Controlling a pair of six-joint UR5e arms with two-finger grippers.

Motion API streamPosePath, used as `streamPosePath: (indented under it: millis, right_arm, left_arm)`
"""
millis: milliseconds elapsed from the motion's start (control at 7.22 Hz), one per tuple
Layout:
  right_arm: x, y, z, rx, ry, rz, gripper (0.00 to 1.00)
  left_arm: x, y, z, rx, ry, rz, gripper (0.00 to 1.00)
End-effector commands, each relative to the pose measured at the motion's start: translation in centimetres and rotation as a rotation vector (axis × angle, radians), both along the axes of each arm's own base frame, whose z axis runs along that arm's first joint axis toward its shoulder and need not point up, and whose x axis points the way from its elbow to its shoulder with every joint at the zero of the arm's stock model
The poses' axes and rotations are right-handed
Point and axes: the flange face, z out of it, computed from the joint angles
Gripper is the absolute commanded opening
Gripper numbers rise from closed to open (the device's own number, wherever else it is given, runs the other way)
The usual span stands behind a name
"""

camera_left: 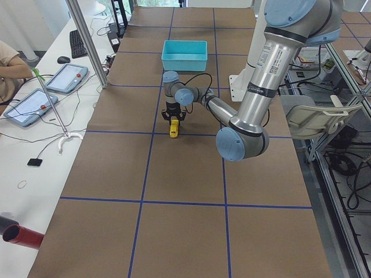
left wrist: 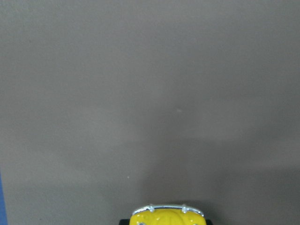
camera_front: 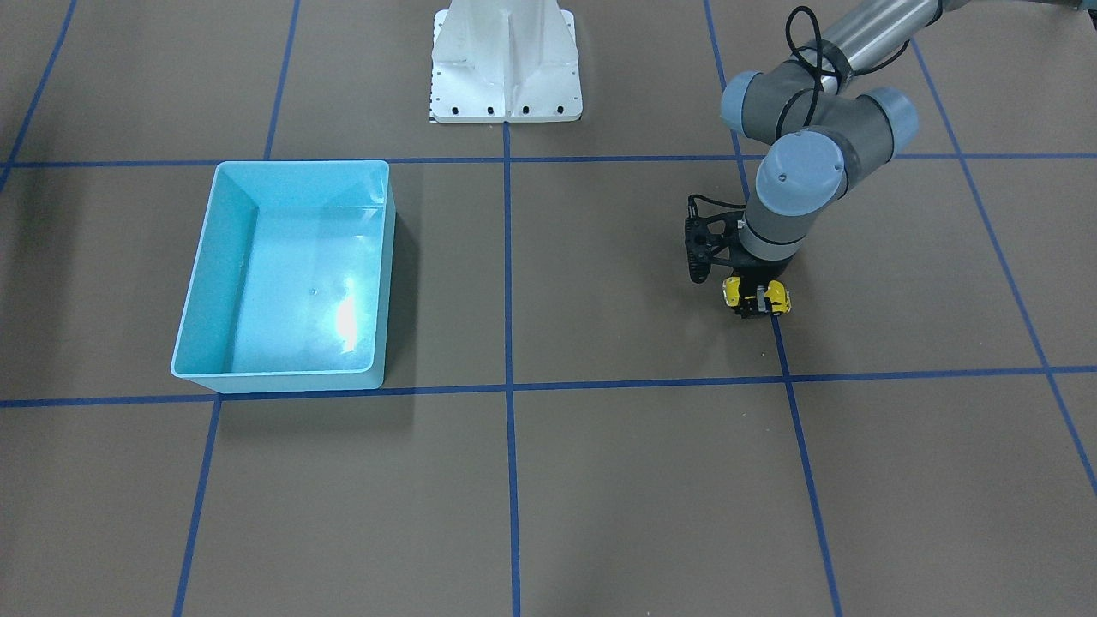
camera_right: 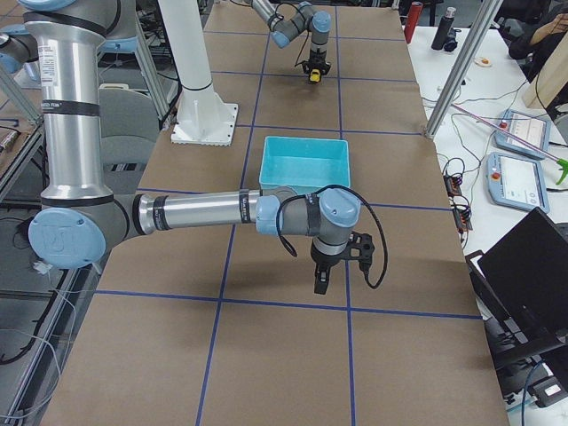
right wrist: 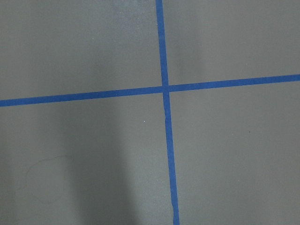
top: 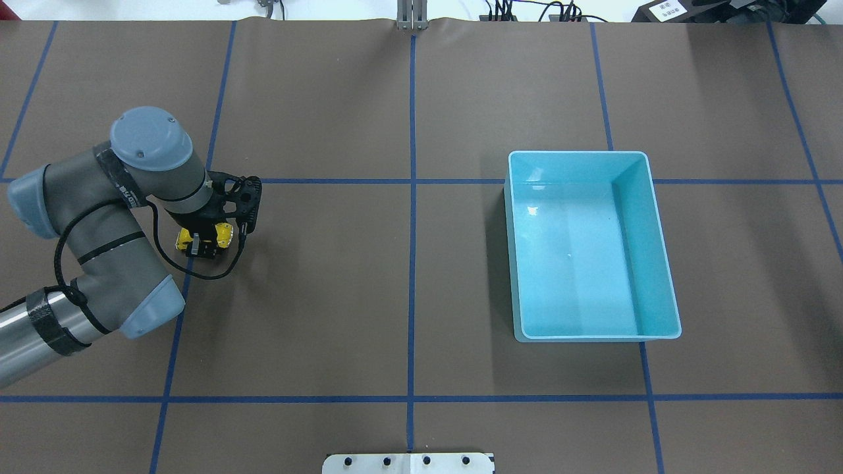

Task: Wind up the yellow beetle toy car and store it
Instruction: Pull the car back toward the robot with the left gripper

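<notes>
The left jaws are pinching the yellow beetle toy car (top: 204,238) low over the desk (top: 329,296), at nine o'clock. The empty blue bin (top: 642,243) is sitting at three o'clock. Winding and storing are seemingly both still to do. Right jaws: cannot tell.

— How much of the car (camera_front: 777,296) shows in the front-facing view?
— Only its yellow ends; the left gripper (camera_front: 756,303) covers its middle. The left wrist view cuts the car off at the bottom edge.
— And the right gripper (camera_right: 320,284)?
— It shows only in the right side view, and how its jaws stand can't be told there.
</notes>
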Motion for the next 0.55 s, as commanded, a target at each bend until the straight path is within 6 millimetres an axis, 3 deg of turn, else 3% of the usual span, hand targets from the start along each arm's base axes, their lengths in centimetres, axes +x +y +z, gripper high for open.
streamPosePath:
  millis: [0,416]
  right_arm:
    - [0.0,0.2,0.2,-0.004,-0.001,0.000,1.00]
    - [0.0,0.3,0.2,-0.002,-0.004,0.000,1.00]
  left_arm:
    - [-0.3,0.3,0.8,-0.001,-0.003,0.000,0.00]
    - [-1.8,1.3,3.1,0.025,-0.007,-0.013,0.00]
